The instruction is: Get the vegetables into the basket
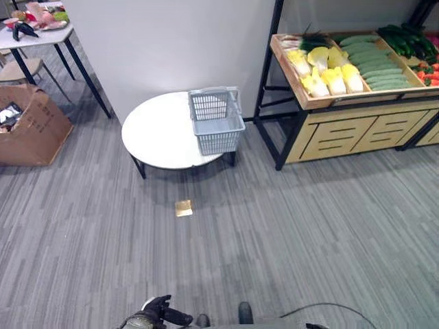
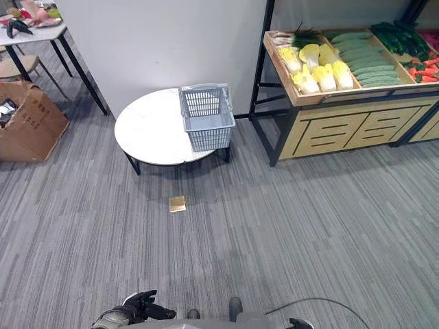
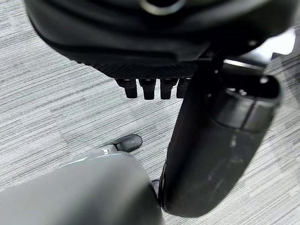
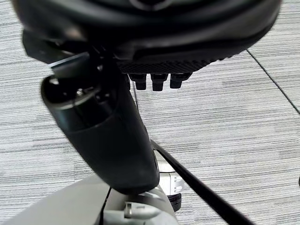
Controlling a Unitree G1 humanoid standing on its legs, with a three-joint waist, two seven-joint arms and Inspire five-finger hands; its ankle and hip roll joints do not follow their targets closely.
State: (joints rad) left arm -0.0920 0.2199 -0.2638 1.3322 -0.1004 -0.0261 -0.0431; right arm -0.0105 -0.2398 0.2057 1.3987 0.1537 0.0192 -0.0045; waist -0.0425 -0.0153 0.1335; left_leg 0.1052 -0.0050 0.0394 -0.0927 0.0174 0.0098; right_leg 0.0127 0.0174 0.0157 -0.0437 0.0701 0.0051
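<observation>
A grey plastic basket [image 1: 216,122] stands empty on the right side of a round white table [image 1: 158,133]. To its right, a wooden shelf tray [image 1: 322,101] holds pale yellow cabbages [image 1: 329,72], light green cucumbers [image 1: 377,65], darker green vegetables [image 1: 408,41] and red-orange ones [image 1: 429,74]. My left hand [image 1: 154,314] hangs low at the near edge, far from table and shelf, fingers [image 3: 152,89] relaxed and holding nothing. My right hand [image 4: 164,42] also hangs over the carpet, its thumb [image 4: 108,136] apart from the straight fingers, empty.
A small tan square [image 1: 183,208] lies on the grey carpet in front of the table. At the far left are a cardboard box [image 1: 31,127], a chair [image 1: 17,68] and a white table [image 1: 41,38] bearing assorted items. A white wall stands behind the round table.
</observation>
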